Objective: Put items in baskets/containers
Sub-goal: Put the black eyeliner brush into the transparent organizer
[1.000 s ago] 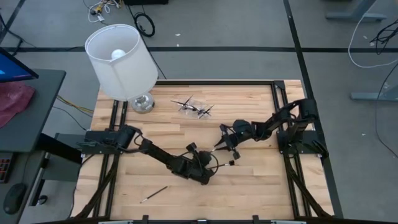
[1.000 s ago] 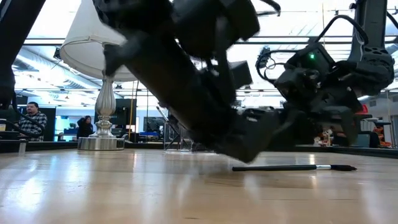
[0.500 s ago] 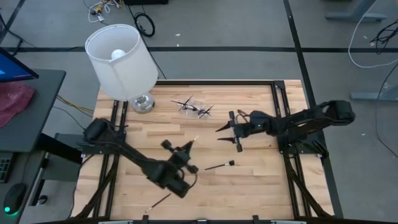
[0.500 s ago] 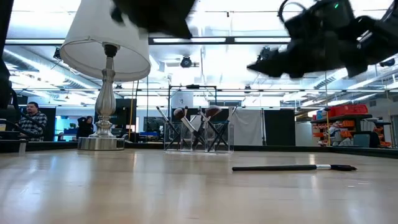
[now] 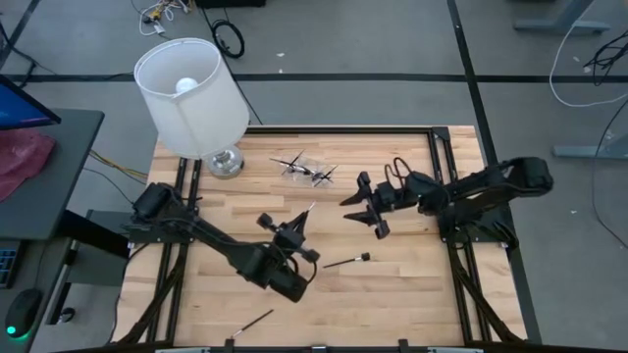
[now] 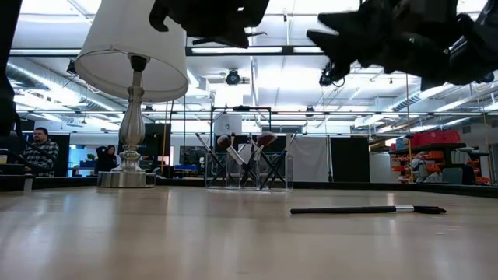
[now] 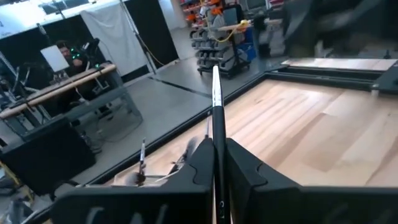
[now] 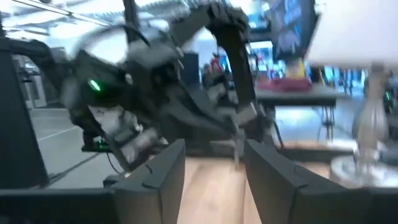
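Above mid-table, left gripper (image 5: 298, 228) jaws pinch 1 makeup brush (image 7: 216, 106); right gripper (image 5: 359, 207) jaws gape, empty.

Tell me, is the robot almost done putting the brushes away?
Not yet. Several thin dark makeup brushes already stand in the small clear plastic container. The left gripper holds another brush. Two still lie on the wooden table: one mid-table, one near the front edge. The right gripper is empty.

Overhead looks straight down; low looks level; both share the lamp (image 5: 191, 93).
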Robot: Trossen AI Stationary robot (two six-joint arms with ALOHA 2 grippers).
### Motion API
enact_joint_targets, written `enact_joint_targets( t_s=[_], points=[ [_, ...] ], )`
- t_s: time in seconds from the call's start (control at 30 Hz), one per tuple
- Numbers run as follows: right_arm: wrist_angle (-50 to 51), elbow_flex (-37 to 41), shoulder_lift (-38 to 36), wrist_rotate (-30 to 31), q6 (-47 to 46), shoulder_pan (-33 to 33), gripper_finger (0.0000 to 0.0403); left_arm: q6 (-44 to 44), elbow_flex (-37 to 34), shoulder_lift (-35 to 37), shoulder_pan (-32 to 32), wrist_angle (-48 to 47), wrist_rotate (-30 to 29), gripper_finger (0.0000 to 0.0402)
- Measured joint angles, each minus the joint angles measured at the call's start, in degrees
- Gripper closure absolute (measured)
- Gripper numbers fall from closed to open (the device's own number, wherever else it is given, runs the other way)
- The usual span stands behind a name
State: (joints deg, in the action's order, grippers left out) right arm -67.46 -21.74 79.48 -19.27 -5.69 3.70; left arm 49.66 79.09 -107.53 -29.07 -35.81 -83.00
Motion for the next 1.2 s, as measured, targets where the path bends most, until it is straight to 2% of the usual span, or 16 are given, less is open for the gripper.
enact_joint_targets(
  t_s=[0.1, 0.2, 0.43, 0.6, 0.8, 0.93, 1.2],
  points=[
    [-3.10, -0.25, 3.93, 1.96, -1.37, -0.04, 0.0234, -3.67, 0.00, 0.00, -0.52, 3.62, 0.03, 0.0385],
    [-6.05, -2.77, 7.76, 1.39, -2.27, -0.03, 0.0234, -8.86, 0.00, 0.00, -0.77, 7.89, 1.55, 0.0385],
    [-4.33, -12.32, 15.89, -5.47, -3.56, -0.04, 0.0234, -19.04, 0.00, 0.00, -0.28, 15.80, 5.97, 0.0385],
    [-4.32, -14.08, 17.73, -11.02, -3.37, -0.21, 0.0234, -20.38, 0.00, 0.00, -0.74, 16.15, 5.89, 0.0384],
    [-6.67, -14.08, 17.66, -12.35, -2.27, -0.23, 0.0237, -20.80, 0.00, 0.00, -0.77, 15.97, 5.80, 0.0384],
    [-7.83, -14.08, 17.65, -14.22, -4.40, -0.18, 0.0258, -20.99, 0.04, 0.00, -0.69, 16.35, 5.96, 0.0384],
    [-6.23, -14.08, 17.65, -13.94, -7.94, -0.08, 0.0329, -21.06, 0.07, 0.00, -0.03, 16.41, 7.37, 0.0384]
  ],
)
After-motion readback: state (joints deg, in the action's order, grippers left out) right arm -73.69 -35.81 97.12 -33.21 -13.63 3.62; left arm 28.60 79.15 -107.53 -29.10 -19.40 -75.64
